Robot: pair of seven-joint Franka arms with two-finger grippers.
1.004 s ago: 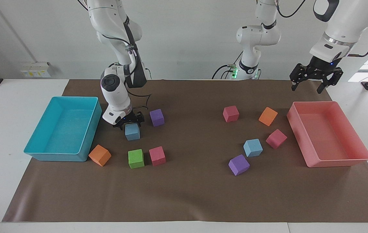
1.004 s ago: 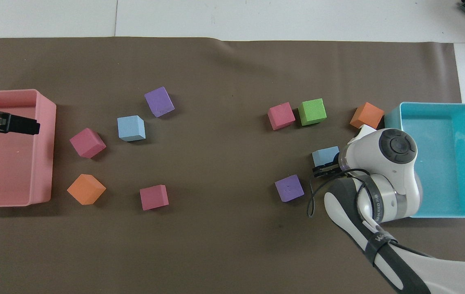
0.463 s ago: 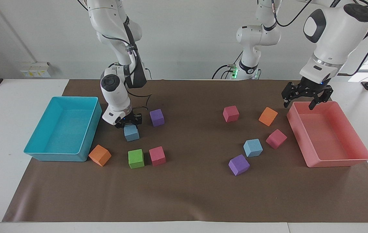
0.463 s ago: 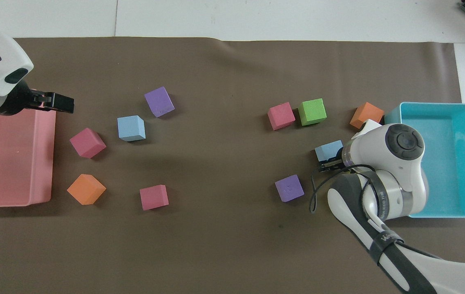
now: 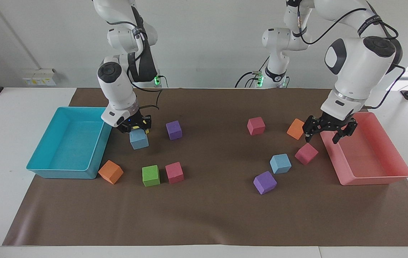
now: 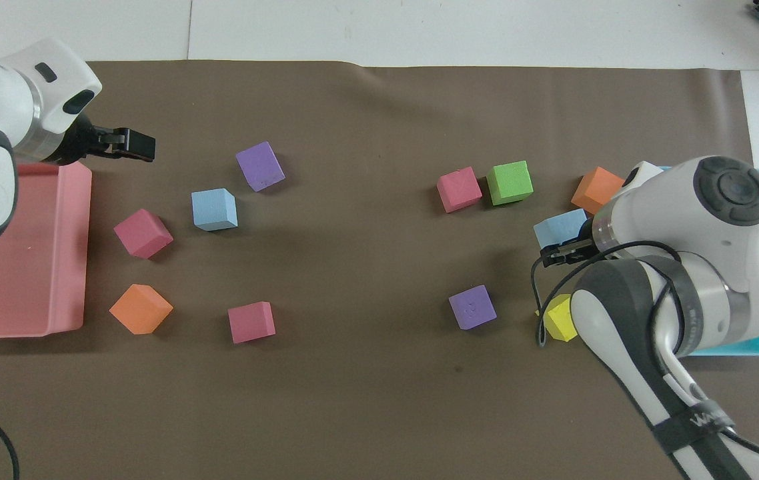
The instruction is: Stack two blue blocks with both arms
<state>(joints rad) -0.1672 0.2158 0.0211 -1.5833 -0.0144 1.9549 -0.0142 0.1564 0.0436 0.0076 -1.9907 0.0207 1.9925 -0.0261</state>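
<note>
My right gripper (image 5: pixel 137 131) is shut on a light blue block (image 5: pixel 139 139) and holds it a little above the mat, beside the turquoise tray (image 5: pixel 44 171). In the overhead view the held block (image 6: pixel 558 230) shows at the right gripper (image 6: pixel 569 245). The second blue block (image 5: pixel 280 163) lies on the mat toward the left arm's end, between a purple cube (image 5: pixel 265 182) and a pink cube (image 5: pixel 306 153); it also shows in the overhead view (image 6: pixel 214 209). My left gripper (image 5: pixel 329 134) is open and empty, in the air over the mat by the pink tray's edge (image 5: pixel 375 179).
Around the right gripper lie a purple cube (image 5: pixel 174 129), a green cube (image 5: pixel 151 175), a pink cube (image 5: pixel 174 172), an orange cube (image 5: pixel 110 172) and a yellow cube (image 6: pixel 558 319). Toward the left arm's end lie a pink cube (image 5: pixel 256 125) and an orange cube (image 5: pixel 295 128).
The right gripper has closed on the blue block and lifted it, uncovering a yellow cube. The left arm has swung down from over the pink tray to its mat-side edge.
</note>
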